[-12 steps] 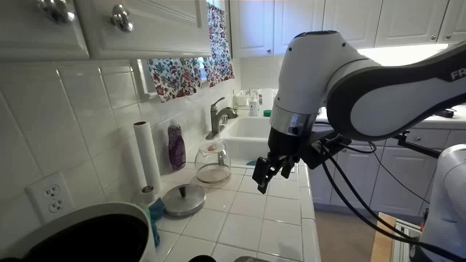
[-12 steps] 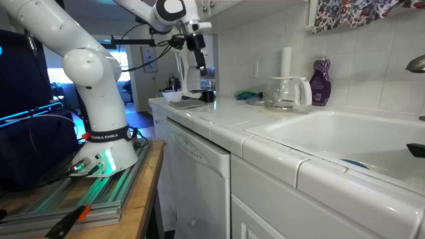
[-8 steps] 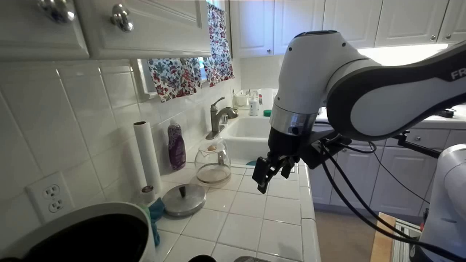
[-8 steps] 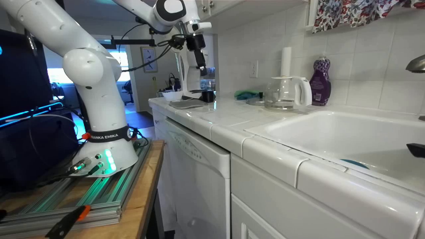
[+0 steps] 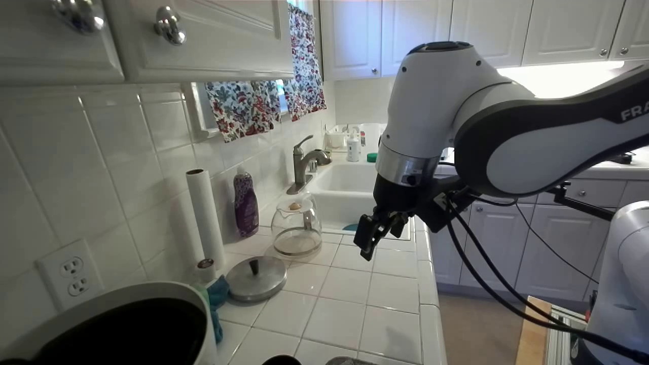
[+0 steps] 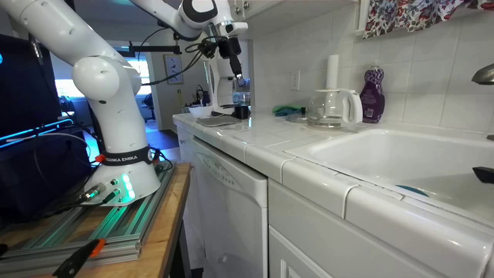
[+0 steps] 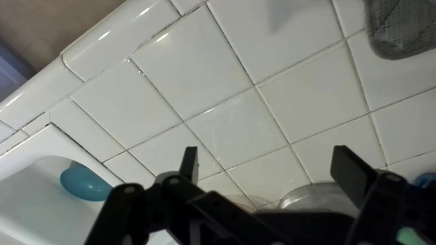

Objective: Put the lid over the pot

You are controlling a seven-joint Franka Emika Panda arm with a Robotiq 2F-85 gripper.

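The lid (image 5: 257,280) is a shallow silvery disc with a black knob, lying flat on the tiled counter. In an exterior view the lid (image 6: 297,117) shows low beside the glass carafe, and part of the lid's (image 7: 313,197) edge appears behind the right finger in the wrist view. My gripper (image 7: 265,156) is open with bare tile seen between its fingers. It hangs in the air above the counter, on the counter's front-edge side of the lid (image 5: 383,238). The pot is in view.
A glass carafe (image 5: 296,230), a purple bottle (image 5: 246,205) and a paper-towel roll (image 5: 207,218) stand along the wall. Near the lid lie a blue cloth (image 5: 218,294) and a large dark-mouthed vessel (image 5: 157,290). The sink (image 6: 386,143) and a grey mat (image 7: 405,27) flank the work area.
My gripper has shifted slightly toward the sink. The lid and the other objects stay where they were.
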